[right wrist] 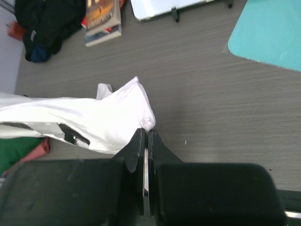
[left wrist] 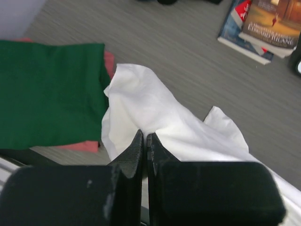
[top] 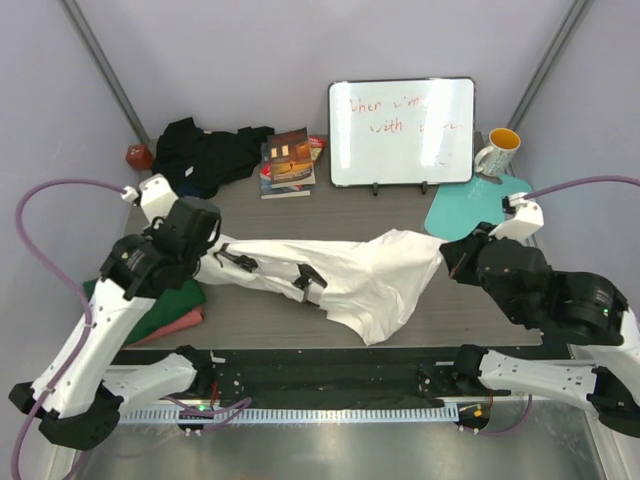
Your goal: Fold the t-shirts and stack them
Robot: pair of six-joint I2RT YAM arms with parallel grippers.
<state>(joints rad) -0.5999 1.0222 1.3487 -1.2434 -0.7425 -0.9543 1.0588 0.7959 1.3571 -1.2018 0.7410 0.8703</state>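
Currently: the white t-shirt (top: pixel 345 275) spans the worktop (top: pixel 470 305) between the two arms. It is drawn out lengthwise, with its middle sagging toward the near edge.

- Grip, left: the left pincer (left wrist: pixel 145 137) is pressed together on a bunch of cloth at the shirt's left end.
- Grip, right: the right pincer (right wrist: pixel 145 134) is likewise nipped onto the right end.
- Judgement: it is held at both ends so the fabric can be pulled taut and laid flat before any fold. At present it is bunched and twisted.
- Stack: a folded dark green t-shirt (left wrist: pixel 47 94) lies on a salmon pink t-shirt (left wrist: pixel 84 146), just beside the white shirt's left end. This is presumably the stack in progress.
- Unfolded: a black t-shirt (top: pixel 205 150) is heaped at the far left, near the books (top: pixel 290 162).
- Risk: the left end could drag over the stack.
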